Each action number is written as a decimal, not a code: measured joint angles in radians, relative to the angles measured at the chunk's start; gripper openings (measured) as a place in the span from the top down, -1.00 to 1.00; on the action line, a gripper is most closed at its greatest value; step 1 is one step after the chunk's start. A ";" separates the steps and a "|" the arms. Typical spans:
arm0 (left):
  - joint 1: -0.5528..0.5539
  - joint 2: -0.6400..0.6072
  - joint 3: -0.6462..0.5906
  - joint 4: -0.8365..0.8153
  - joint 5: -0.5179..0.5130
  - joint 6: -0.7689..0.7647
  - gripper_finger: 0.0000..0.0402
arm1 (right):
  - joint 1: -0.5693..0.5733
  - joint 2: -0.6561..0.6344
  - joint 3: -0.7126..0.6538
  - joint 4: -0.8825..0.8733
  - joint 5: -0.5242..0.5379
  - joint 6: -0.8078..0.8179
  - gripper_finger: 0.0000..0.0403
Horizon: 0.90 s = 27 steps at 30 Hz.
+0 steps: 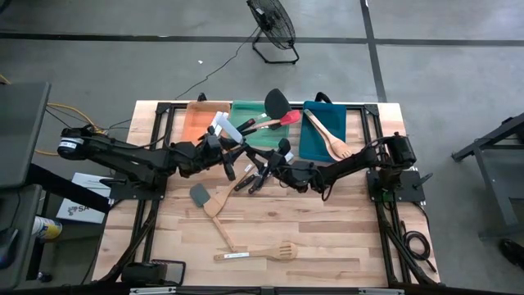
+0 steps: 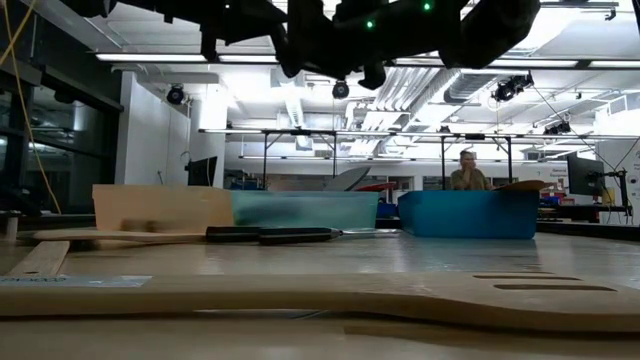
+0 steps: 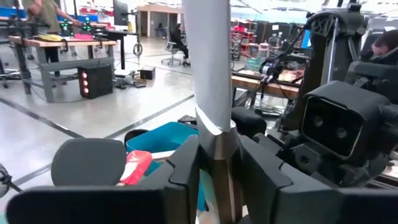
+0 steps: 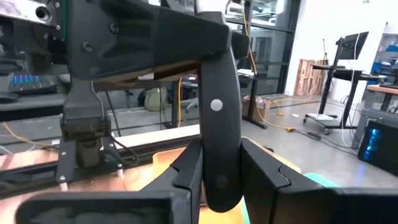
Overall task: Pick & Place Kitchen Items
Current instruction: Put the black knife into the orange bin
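Observation:
My left gripper (image 1: 223, 146) is above the table's middle, in front of the orange tray (image 1: 196, 124), shut on a white-bladed knife (image 3: 211, 68) that stands up between its fingers. My right gripper (image 1: 275, 170) faces it from the right, shut on the same knife's black handle (image 4: 221, 118) with a silver rivet. In the low view both grippers (image 2: 330, 40) are high above the tabletop. A black spatula and a red one lie across the green tray (image 1: 255, 131). A wooden spoon (image 1: 329, 138) lies in the blue tray (image 1: 321, 123). My left gripper pinches the knife between its two fingers at the neck just below the white blade (image 3: 219, 146). The fingers come level from the table's left and lie across it. The blade stands about upright, clear of the table. My right gripper pinches the black handle's lower part (image 4: 221, 177) between its two fingers, below the rivet. The fingers come level from the table's right and lie across the handle. The handle stands about upright; its blade is the white one above my left gripper.
Several black-handled knives (image 1: 250, 176) lie on the table under the two grippers; one shows in the low view (image 2: 270, 235). A grey spatula (image 1: 201, 195), a wooden spoon (image 1: 223, 231) and a slotted wooden turner (image 1: 258, 253) lie nearer the front edge.

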 joint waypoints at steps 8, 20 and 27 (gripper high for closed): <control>0.000 0.000 0.000 -0.015 0.006 0.011 0.60 | 0.000 0.000 0.000 -0.011 -0.008 0.005 0.65; 0.002 -0.002 -0.002 -0.093 -0.087 0.058 0.60 | 0.040 -0.009 0.000 -0.044 0.110 0.001 -0.18; 0.001 -0.004 0.000 -0.207 -0.234 0.067 0.60 | 0.076 -0.061 0.000 -0.189 0.258 -0.009 -0.34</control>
